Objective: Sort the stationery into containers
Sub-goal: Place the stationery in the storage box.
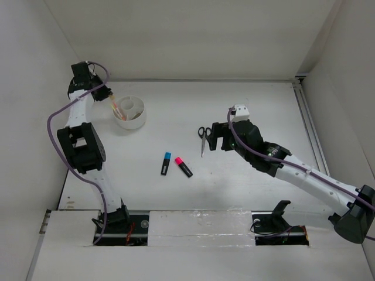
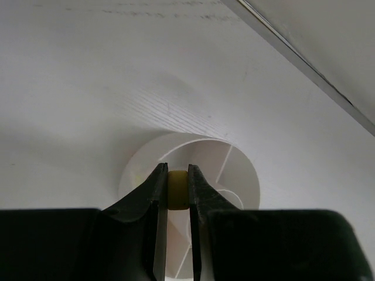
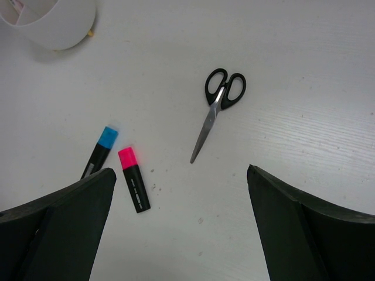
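Observation:
My left gripper (image 1: 111,98) (image 2: 177,175) is shut on the end of a thin yellow pen (image 2: 177,190), which slants down into the round white divided bowl (image 1: 138,120) (image 2: 243,170). The black-handled scissors (image 1: 203,138) (image 3: 218,105) lie closed on the table with the blades towards me. My right gripper (image 1: 217,140) (image 3: 180,171) hovers open just right of them with nothing between its fingers. The blue-capped highlighter (image 1: 166,163) (image 3: 98,151) and the pink-capped highlighter (image 1: 183,167) (image 3: 134,186) lie side by side at mid-table.
The bowl's outer wall (image 3: 58,26) shows at the top left of the right wrist view, with something pink inside. White walls close the table at the back and left. A metal rail (image 1: 307,126) runs along the right side.

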`<state>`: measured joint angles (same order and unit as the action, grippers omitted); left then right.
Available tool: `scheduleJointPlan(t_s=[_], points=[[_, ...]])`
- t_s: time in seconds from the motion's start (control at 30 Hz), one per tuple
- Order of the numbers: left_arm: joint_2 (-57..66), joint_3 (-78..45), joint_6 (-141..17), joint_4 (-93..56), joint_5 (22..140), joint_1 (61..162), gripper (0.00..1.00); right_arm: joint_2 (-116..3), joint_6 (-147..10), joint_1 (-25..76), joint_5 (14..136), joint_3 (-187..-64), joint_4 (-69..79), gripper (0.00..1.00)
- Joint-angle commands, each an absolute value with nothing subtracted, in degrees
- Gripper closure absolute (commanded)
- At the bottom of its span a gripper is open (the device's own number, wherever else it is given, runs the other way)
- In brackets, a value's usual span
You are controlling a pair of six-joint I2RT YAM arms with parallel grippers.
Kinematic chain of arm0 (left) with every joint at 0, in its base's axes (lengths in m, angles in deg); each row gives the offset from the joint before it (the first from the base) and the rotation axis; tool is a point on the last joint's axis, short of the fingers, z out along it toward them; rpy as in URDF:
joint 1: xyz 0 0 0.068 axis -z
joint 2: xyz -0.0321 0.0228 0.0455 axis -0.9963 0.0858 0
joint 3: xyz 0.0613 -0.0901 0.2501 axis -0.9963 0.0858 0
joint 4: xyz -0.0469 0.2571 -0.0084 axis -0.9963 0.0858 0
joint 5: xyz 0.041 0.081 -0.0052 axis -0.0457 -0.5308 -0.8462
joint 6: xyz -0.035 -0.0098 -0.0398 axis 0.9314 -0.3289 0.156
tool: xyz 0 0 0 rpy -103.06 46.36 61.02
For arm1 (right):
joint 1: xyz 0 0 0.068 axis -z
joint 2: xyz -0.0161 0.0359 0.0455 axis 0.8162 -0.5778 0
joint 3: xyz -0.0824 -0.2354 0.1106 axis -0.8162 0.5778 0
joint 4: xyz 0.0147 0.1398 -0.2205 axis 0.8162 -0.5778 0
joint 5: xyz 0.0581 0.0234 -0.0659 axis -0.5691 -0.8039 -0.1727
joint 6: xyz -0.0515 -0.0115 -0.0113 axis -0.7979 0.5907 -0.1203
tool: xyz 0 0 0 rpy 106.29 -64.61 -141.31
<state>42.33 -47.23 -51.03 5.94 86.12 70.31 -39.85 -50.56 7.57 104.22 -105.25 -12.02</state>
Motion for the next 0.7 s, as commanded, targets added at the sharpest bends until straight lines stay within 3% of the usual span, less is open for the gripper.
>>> scheduleJointPlan(t_s=[0.0, 0.33, 0.67], points=[[41.6, -50.5, -53.54, 2.64, 93.8, 71.54, 1.0, -39.83, -51.62, 8.03, 102.68, -105.2, -8.26, 0.0], [46.6, -61.74, -58.56, 6.42, 93.29, 73.92, 1.0, -37.72, -52.15, 8.03, 101.53, -103.62, -7.21, 0.0], [44.77, -54.56, -57.87, 7.21, 87.92, 74.44, 1.0, -36.67, -52.15, 8.03, 99.77, -102.48, -6.06, 0.0]])
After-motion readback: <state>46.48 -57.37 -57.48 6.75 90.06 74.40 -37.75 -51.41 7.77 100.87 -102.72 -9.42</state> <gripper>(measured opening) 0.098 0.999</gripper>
